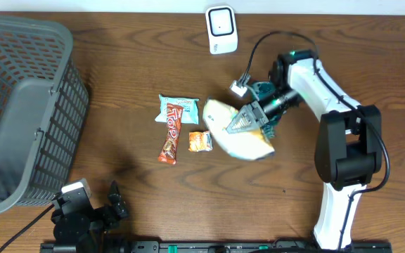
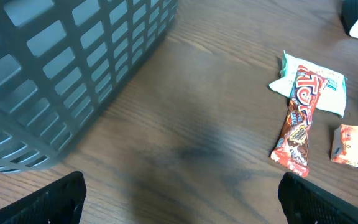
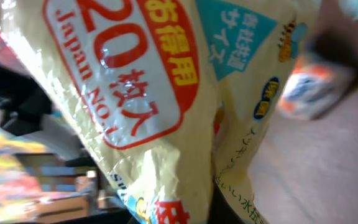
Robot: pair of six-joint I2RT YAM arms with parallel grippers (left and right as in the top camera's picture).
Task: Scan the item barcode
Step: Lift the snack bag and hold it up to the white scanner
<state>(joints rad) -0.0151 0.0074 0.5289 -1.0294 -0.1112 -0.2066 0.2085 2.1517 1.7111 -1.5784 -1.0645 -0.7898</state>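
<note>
My right claw (image 1: 242, 125) is clenched on a yellow bag (image 1: 252, 144) over the dark, wood-grain bench (image 1: 118, 63). My left claw (image 1: 117, 199) hangs released, a grey basket (image 1: 20, 105) just beside it.

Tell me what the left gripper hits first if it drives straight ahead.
Likely bare table: the open left gripper points into the gap between the basket and the red snack bar; depth is unclear.

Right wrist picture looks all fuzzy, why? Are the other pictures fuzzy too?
Right wrist: the arm is moving, so the background smears, and the yellow bag's plastic glints. Overhead: mostly sharp, only that bag looks soft. Left wrist: clear, with a dim shadow on the table.
</note>
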